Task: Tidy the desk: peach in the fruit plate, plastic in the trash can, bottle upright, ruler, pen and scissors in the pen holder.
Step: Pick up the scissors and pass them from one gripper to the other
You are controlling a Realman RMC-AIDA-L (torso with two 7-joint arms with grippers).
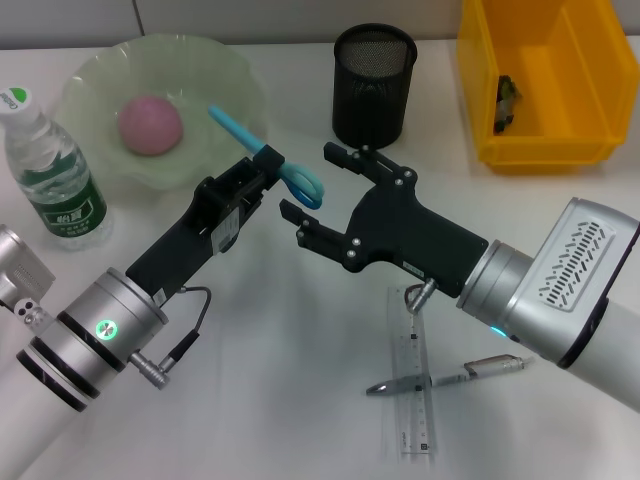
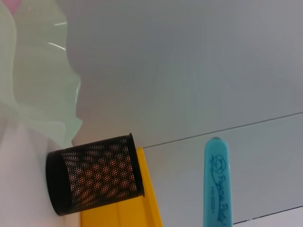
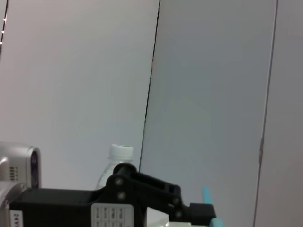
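Nearest the head camera, the two arms were seen crossing the white desk (image 1: pixel 250 400), and between them, at the front, a clear ruler (image 1: pixel 413 385) lay with its long axis running away from the robot, a silver pen (image 1: pixel 450 377) laid across it. The left gripper (image 1: pixel 268 168) was raised over the middle of the desk and was clamped on the blue scissors (image 1: pixel 270 155) near their handles; the blades pointed up and back towards the green fruit plate (image 1: pixel 215 70), the loops towards the right arm. The right gripper (image 1: pixel 318 190) was held just beside the scissor handles, its fingers spread and touching nothing. The peach (image 1: pixel 151 125) was seen lying in the fruit plate, and the bottle (image 1: pixel 52 170) stood upright at the left edge of the desk. The black mesh pen holder (image 1: pixel 374 85) stood behind the grippers, the yellow bin (image 1: pixel 545 80) to its right with a small dark item inside that could not be made out. In the left wrist view only the rounded scissor tip (image 2: pixel 217 184), the pen holder (image 2: pixel 94 172), a plate edge (image 2: pixel 42 94) and a strip of the bin (image 2: pixel 123 215) were shown. In the right wrist view the left gripper (image 3: pixel 199 213) was seen side-on, cut off by the frame, with the bottle cap (image 3: pixel 120 152) behind it.
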